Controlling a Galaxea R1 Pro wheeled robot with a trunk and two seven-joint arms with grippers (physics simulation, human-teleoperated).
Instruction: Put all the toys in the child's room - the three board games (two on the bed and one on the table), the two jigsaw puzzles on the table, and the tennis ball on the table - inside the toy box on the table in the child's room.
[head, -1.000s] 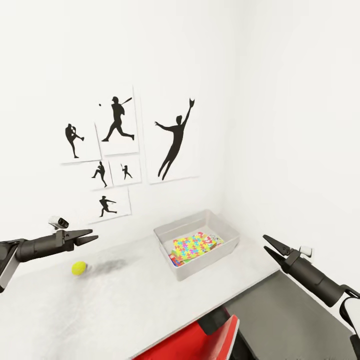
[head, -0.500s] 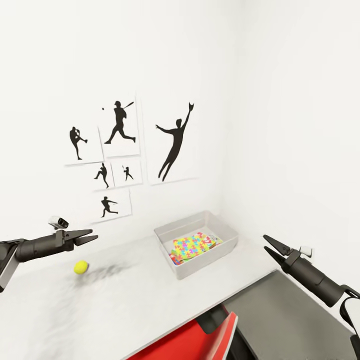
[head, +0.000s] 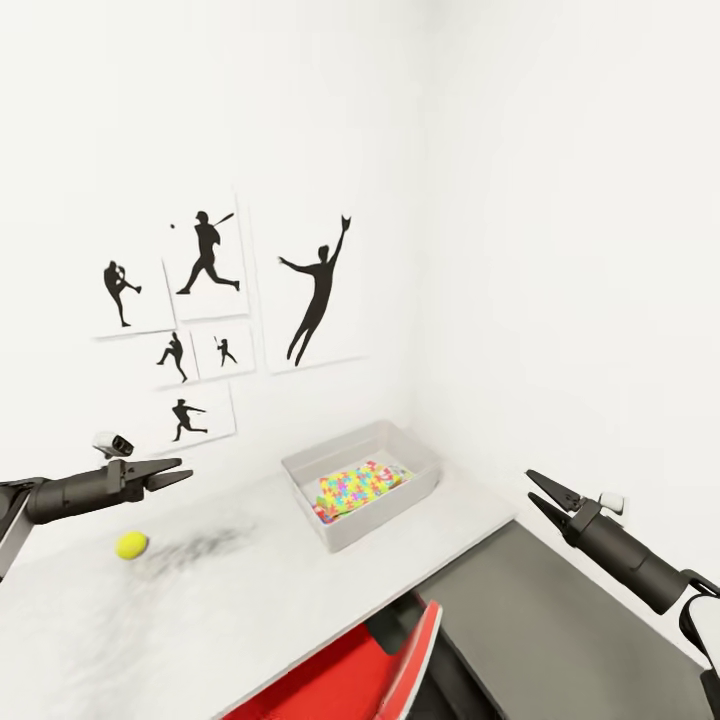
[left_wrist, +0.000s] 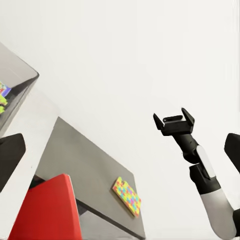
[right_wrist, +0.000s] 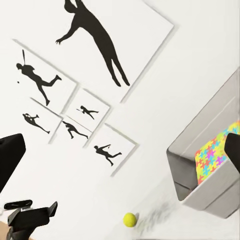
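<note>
**Both claws spread and empty above the white desk and the grey unit**

The left black two-fingered gripper (head: 172, 472) hangs with its fingers parted and nothing between them, above the long white flat-topped table (head: 230, 610). Just below and a little nearer the robot, apart from the fingers, the small yellow-green tennis ball (head: 131, 544) rests on the tabletop; the right wrist view has it (right_wrist: 130, 219) near the box's corner.

The right black gripper (head: 541, 490) is likewise spread wide and empty, held above the lower dark grey unit (head: 560, 640) that joins the table.

Between the two arms, against the wall corner, sits the light grey shallow toy box (head: 340, 535) with its thick rim. Inside it lies a flat jigsaw-patterned puzzle (head: 355, 490) of yellow, pink, blue and green.

In the left wrist view another flat jigsaw-patterned piece (left_wrist: 126, 195) lies on the grey unit. A red chair back (head: 400, 670) stands against the table's near edge. Black silhouette baseball posters (head: 205, 300) hang on the white wall.
</note>
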